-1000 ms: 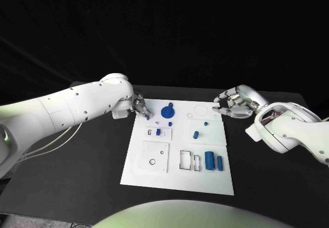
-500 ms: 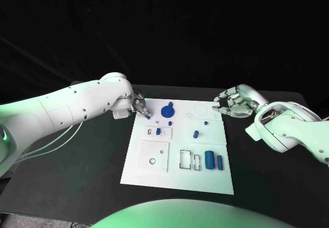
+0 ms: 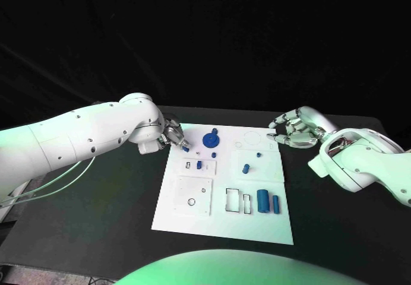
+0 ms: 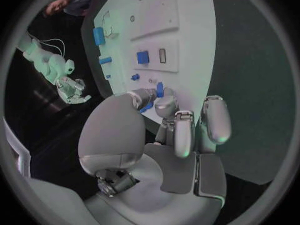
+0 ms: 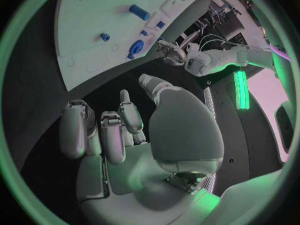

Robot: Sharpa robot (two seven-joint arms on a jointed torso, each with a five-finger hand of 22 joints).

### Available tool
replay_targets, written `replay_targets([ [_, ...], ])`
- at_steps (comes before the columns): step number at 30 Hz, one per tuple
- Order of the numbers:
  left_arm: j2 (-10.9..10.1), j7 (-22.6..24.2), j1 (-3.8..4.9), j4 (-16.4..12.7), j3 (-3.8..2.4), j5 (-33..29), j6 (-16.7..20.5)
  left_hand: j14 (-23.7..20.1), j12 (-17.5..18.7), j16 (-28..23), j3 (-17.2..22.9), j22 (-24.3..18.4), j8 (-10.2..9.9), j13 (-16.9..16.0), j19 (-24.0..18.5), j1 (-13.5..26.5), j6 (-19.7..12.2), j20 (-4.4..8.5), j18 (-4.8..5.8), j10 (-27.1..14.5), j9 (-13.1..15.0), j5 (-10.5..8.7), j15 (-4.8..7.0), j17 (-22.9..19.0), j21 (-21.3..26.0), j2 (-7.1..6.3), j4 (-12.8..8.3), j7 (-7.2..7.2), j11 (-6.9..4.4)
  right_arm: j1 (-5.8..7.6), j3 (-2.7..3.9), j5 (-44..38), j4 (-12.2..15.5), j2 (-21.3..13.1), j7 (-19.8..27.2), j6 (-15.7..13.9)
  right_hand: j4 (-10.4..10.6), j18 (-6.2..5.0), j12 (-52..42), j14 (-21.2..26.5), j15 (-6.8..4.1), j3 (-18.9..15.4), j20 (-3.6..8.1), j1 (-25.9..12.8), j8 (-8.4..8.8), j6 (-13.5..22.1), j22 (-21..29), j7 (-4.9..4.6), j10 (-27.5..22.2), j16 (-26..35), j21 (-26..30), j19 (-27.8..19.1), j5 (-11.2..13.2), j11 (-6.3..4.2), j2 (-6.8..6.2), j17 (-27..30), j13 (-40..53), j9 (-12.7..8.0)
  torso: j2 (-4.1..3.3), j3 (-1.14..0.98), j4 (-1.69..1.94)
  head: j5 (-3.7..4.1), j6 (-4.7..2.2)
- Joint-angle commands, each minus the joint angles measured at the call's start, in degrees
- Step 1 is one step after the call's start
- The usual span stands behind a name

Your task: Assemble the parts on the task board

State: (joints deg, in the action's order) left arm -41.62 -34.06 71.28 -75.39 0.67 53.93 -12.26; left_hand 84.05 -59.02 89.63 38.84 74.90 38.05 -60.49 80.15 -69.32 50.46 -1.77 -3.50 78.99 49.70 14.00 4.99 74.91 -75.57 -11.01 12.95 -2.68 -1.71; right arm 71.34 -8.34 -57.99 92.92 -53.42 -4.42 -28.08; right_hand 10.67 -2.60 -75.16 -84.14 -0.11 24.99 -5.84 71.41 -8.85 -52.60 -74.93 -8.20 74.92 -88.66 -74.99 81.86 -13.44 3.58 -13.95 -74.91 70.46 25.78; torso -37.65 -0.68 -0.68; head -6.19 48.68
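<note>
The white task board [image 3: 195, 217] lies in the middle of the black table. My left hand [image 3: 173, 136] hovers at the board's far left edge and pinches a small blue part [image 3: 186, 148] between thumb and fingertip; the left wrist view shows that part [image 4: 159, 89] at the fingertips over the board [image 4: 187, 30]. On the board are a blue gear-like part [image 3: 209, 140], a small blue block [image 3: 199, 164], a short blue piece [image 3: 245, 167] and two blue cylinders [image 3: 262, 200] side by side. My right hand [image 3: 294, 132] hangs beside the board's far right corner with its fingers curled in, holding nothing.
Several recessed slots and outlines mark the board, among them a square frame [image 3: 193, 195] and a rectangular slot [image 3: 233, 200]. Bare black table surrounds the board [image 5: 106, 15]. In the right wrist view the gear-like part [image 5: 135, 47] and a cylinder [image 5: 140, 12] are visible.
My left hand has risen slightly at the board's left edge, carrying the small blue part. The right hand has stayed in place.
</note>
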Motion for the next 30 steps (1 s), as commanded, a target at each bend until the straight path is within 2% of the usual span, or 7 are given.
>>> replay_targets([
  [1,-1.18,0.76,0.0,-2.72,-0.04,-1.44,3.0,5.95,-0.37,0.37,8.35,7.84,0.29,-0.03,0.46,0.91,0.42,-0.12,-0.17,0.49,0.06,0.66,-0.31,15.09,0.12,-0.02,-8.21,0.38,0.03,-0.04,0.0,-0.28,0.05,-0.06,-0.06,0.32,0.27,-1.07,0.22,-4.88,-0.43,0.07,0.2,-0.38,-0.26,0.37,-7.13,0.13,-0.4,0.28,0.33,-0.31,-0.23,-0.14,0.18,-11.38,-0.05,0.07,0.0,0.03,0.0,-0.11,-0.03],
  [7,-3.72,1.13,-0.68,-7.13,-0.03,3.18,5.02,5.95,-0.53,0.37,8.86,7.98,0.64,-0.06,0.62,1.36,0.7,-0.04,-0.14,0.73,0.21,1.38,-0.22,15.09,-0.02,-0.2,-8.82,0.48,-0.07,-0.05,0.0,-0.28,0.05,-0.13,-0.01,0.3,0.27,-1.07,0.22,-4.88,-0.43,0.07,0.2,-0.38,-0.26,0.37,-7.13,0.13,-0.4,0.28,0.33,-0.31,-0.23,-0.14,0.18,-11.38,-0.05,0.07,-0.08,0.1,-0.1,-0.24,-0.06],
  [11,-4.86,1.43,-1.35,-9.15,-0.01,5.4,6.39,5.95,-0.72,0.37,9.1,8.1,0.79,-0.2,0.76,1.49,0.83,-0.02,-0.09,0.88,0.27,1.38,-0.19,15.09,-0.21,-0.28,-9.01,0.52,-0.11,-0.09,0.0,-0.28,0.02,-0.16,0.01,0.32,0.27,-1.07,0.22,-4.88,-0.43,0.07,0.2,-0.38,-0.26,0.37,-7.13,0.13,-0.4,0.28,0.33,-0.31,-0.23,-0.14,0.18,-11.38,-0.05,0.07,0.0,0.07,0.06,-0.27,-0.07],
  [15,-5.24,1.53,-2.34,-10.24,-0.01,6.8,7.45,5.95,-0.97,0.37,9.4,8.24,0.96,-0.38,0.94,1.68,0.94,0.02,-0.03,1.07,0.34,1.54,-0.16,15.09,-0.45,-0.34,-9.2,0.56,-0.15,-0.2,0.0,-0.28,-0.03,-0.11,0.04,0.32,0.27,-1.07,0.22,-4.88,-0.43,0.07,0.2,-0.38,-0.26,0.37,-7.13,0.13,-0.4,0.28,0.33,-0.31,-0.23,-0.14,0.18,-11.38,-0.05,0.07,0.04,0.08,0.16,-0.28,-0.2],
  [20,-5.35,1.41,-3.23,-11.25,0.0,8.51,7.91,5.95,-1.1,0.37,9.61,8.33,1.08,-0.46,1.06,1.86,1.02,0.04,0.01,1.18,0.39,1.64,-0.13,15.09,-0.6,-0.43,-9.32,0.59,-0.18,-0.34,0.0,-0.28,-0.04,-0.12,0.05,0.36,0.27,-1.07,0.22,-4.88,-0.43,0.07,0.2,-0.38,-0.26,0.37,-7.13,0.13,-0.4,0.28,0.33,-0.31,-0.23,-0.14,0.18,-11.38,-0.05,0.07,-0.1,0.18,-0.03,-0.51,-0.19],
  [23,-5.4,1.27,-3.48,-11.71,0.0,9.33,7.86,5.95,-1.1,0.37,10.13,8.4,1.42,-0.37,1.13,2.43,1.17,0.1,0.01,1.32,0.52,2.34,-0.07,15.09,-0.61,-0.68,-9.59,0.64,-0.22,-0.41,0.0,-0.28,-0.05,-0.12,0.05,0.37,0.27,-1.07,0.22,-4.88,-0.43,0.07,0.2,-0.38,-0.26,0.37,-7.13,0.13,-0.4,0.28,0.33,-0.31,-0.23,-0.14,0.18,-11.38,-0.05,0.07,-0.06,0.1,-0.09,-0.62,-0.14],
  [30,-5.35,0.78,-3.83,-12.23,0.12,10.84,7.29,5.95,-1.06,0.37,10.98,8.55,2.2,-0.17,1.23,3.68,1.39,0.22,0.02,1.52,0.85,4.37,0.05,15.09,-0.61,-1.09,-10.19,0.76,-0.31,-0.49,0.0,-0.28,-0.05,-0.09,0.02,0.42,0.24,-1.07,0.18,-4.88,-0.44,0.13,0.21,-0.35,-0.3,0.41,-7.14,0.12,-0.36,0.3,0.37,-0.3,-0.37,-0.14,0.17,-11.37,-0.01,0.16,-0.14,0.06,0.0,-0.66,-0.09],
])
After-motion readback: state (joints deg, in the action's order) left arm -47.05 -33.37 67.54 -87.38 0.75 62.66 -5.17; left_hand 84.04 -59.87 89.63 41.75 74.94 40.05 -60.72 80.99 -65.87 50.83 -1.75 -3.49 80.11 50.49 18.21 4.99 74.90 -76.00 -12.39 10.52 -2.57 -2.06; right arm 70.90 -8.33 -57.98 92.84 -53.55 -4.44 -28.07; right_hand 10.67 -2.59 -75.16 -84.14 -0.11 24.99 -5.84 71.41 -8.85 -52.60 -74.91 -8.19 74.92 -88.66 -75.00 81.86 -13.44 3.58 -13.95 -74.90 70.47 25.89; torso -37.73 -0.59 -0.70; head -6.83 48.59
